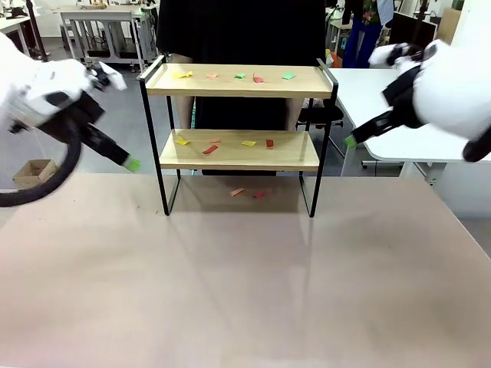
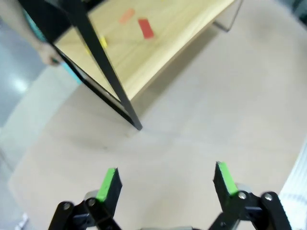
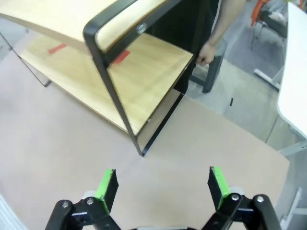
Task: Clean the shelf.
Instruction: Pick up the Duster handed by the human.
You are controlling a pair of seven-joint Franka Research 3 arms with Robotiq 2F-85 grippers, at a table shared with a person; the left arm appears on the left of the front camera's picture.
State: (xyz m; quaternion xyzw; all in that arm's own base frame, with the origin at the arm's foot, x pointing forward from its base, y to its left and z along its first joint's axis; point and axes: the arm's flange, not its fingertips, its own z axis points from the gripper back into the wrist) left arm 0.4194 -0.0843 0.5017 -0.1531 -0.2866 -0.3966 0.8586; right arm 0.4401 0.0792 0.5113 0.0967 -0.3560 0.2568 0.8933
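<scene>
The shelf [image 1: 239, 80] stands at the far middle of the table, a black-framed rack with two light wooden boards. Several small coloured paper scraps lie on its top board [image 1: 253, 78], on its lower board [image 1: 230, 146] and on the table beneath it [image 1: 247, 192]. My left gripper [image 1: 132, 164] hangs open to the left of the shelf, above the table. My right gripper [image 1: 350, 141] hangs open to the right of it. The left wrist view shows the shelf's lower board [image 2: 158, 43] with red and yellow scraps. The right wrist view shows the shelf's corner post [image 3: 117, 96].
A person in black [image 1: 242, 34] stands behind the shelf, one hand [image 3: 205, 56] hanging by the rack's far side. A white desk [image 1: 383, 107] stands at the right. The brown tabletop [image 1: 245, 284] stretches toward the near edge.
</scene>
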